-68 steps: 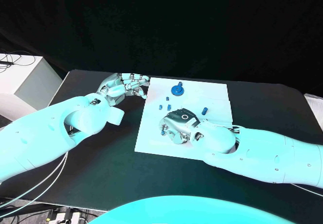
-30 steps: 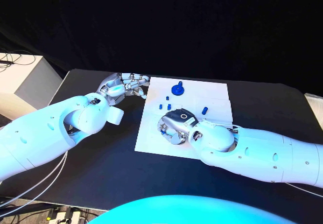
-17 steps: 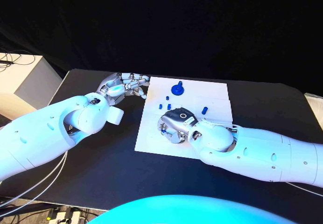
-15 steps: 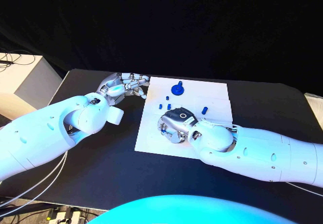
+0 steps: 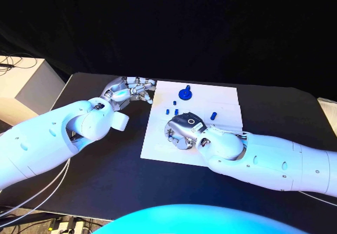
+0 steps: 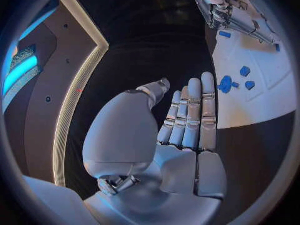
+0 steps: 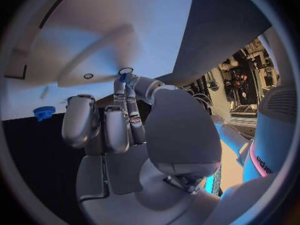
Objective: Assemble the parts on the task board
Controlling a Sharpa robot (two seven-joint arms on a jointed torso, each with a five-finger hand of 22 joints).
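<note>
R hand [image 5: 184, 130] low over task board [image 5: 226, 102], fingers [image 7: 127, 92] pinching small blue part [image 7: 123, 77] at a hole. Part prob. light, rigid, slick; hold by its sides near tip. L hand [image 5: 130, 90] at board's edge, fingers part curled, holding nothing.

— What are my hands [image 5: 184, 131] made of?
— Silvery metal, lightly glossy; my arms [image 5: 273, 163] are smooth white plastic.
— The task board [image 5: 217, 105]?
— Matt white. The parts [image 5: 185, 93] look like smooth blue plastic, the table [image 5: 105, 165] matt black.
</note>
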